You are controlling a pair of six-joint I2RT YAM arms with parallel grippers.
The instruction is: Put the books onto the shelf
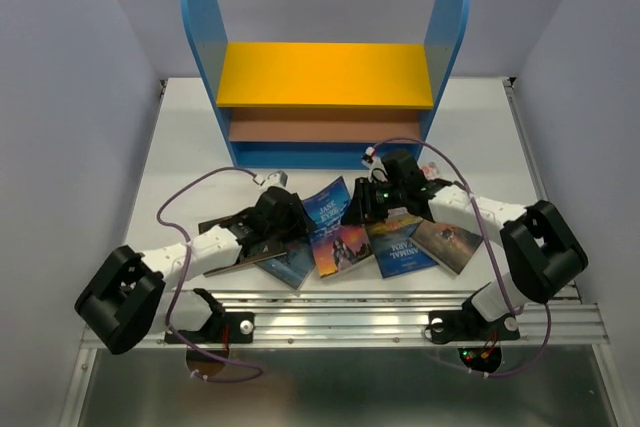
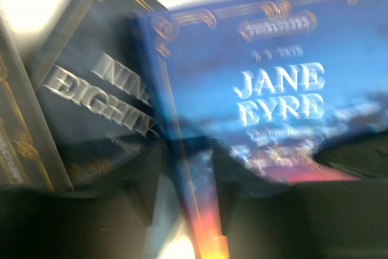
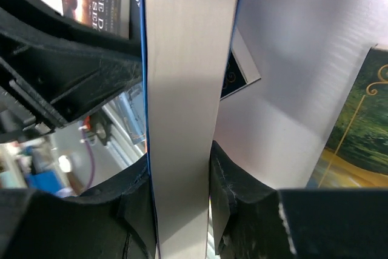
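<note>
While right gripper [image 3: 180,195] pinches 1 book [image 3: 185,77] edge-on, other books [image 1: 340,244] lie fanned at 6 o'clock from shelf [image 1: 325,75]. Left gripper [image 1: 277,215] over Jane Eyre [image 2: 279,92]; jaws spread. Risk: narrow grip lets book swing, slip, or clip shelf side.

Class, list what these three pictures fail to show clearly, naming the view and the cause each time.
- Left wrist view: small print on the Jane Eyre book is blurred.
- Left wrist view: the dark book has its title partly covered by the Jane Eyre book.
- Top view: the left gripper hides its own jaws.
- Right wrist view: the right gripper holds an edge-on book, its cover unseen.
</note>
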